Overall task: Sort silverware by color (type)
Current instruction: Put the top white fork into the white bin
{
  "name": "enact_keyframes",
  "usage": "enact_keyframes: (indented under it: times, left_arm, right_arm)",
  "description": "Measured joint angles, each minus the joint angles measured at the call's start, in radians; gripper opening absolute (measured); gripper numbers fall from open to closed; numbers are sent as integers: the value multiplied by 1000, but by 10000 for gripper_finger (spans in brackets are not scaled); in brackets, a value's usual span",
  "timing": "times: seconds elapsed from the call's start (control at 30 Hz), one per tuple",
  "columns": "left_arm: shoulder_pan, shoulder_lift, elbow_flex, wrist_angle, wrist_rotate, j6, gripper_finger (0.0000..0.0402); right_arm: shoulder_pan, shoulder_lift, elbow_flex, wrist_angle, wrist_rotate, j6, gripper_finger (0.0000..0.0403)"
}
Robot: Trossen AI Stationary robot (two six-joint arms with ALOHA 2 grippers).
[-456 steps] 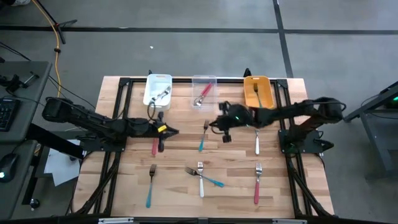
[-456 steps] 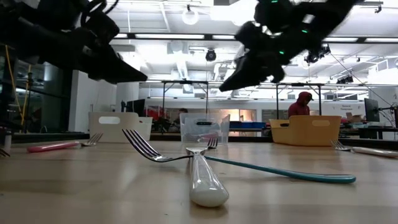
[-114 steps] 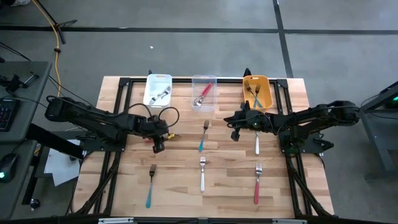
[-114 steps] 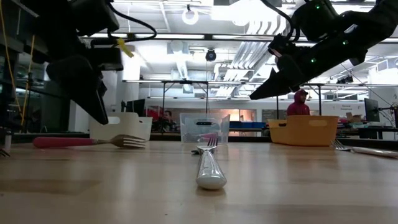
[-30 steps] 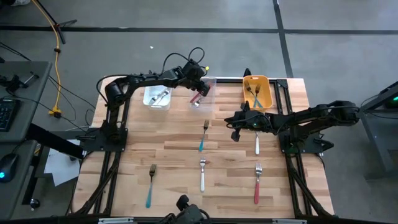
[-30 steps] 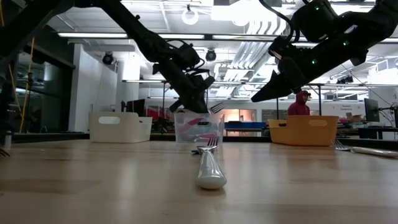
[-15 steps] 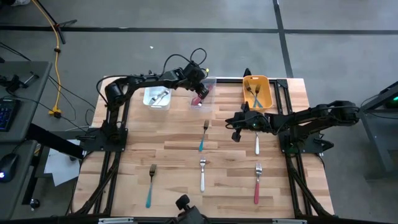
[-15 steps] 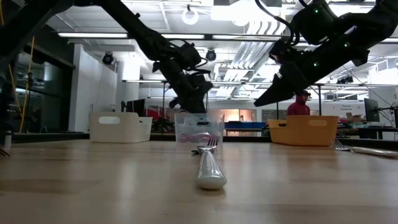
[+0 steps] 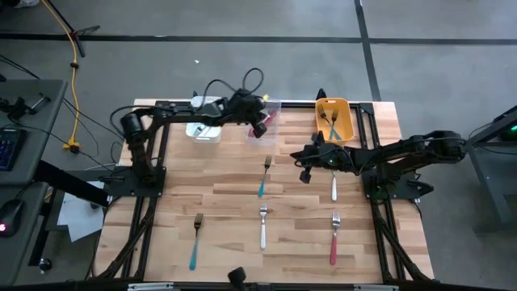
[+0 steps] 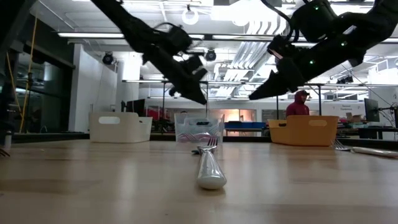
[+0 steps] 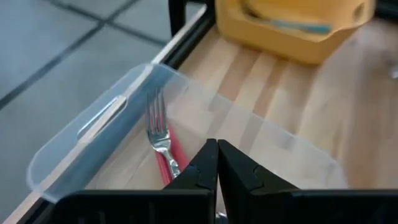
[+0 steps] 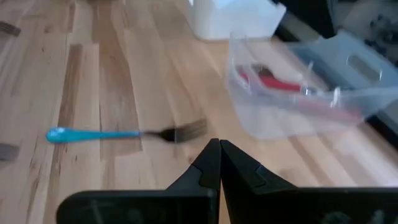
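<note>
Since a second ago: left gripper (image 9: 260,128) has drawn back over the clear bin (image 9: 264,106), fingers shut, empty; red-handled forks (image 11: 166,152) lie inside, apparently just delivered.
Right gripper (image 9: 304,173): closed, holding nothing, hovering mid-table right.
Teal fork (image 9: 263,176): centre, long axis near-far, tines far.
White fork (image 9: 262,225): nearer, tines far.

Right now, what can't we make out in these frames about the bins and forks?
- White bin: high view, the left arm crosses it, so its contents are partly hidden.
- Clear bin: left wrist view, the shut left pincer covers part of the red fork, so the count is unclear.
- Orange bin: low view, its wall hides the forks inside.
- White fork: low view, seen end-on, so its tines are blocked.
</note>
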Motion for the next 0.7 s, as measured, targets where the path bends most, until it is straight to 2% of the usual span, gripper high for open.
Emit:
enact_keyframes:
  times: [0.2,0.33,0.57,0.7]
  left_arm:
    - [-33,-224,-294,229,18,-1,3]
    - [-80,-374,-443,315,18,1,3]
    - [-177,-559,-632,419,13,42,3]
    - [-193,-618,-725,467,-7,101,3]
  right_arm:
    - [-13,137,11,180,-66,-37,0]
    - [-33,259,92,199,-71,-41,0]
    - [-102,456,314,92,-70,-88,0]
    - [-145,534,413,13,-7,-80,0]
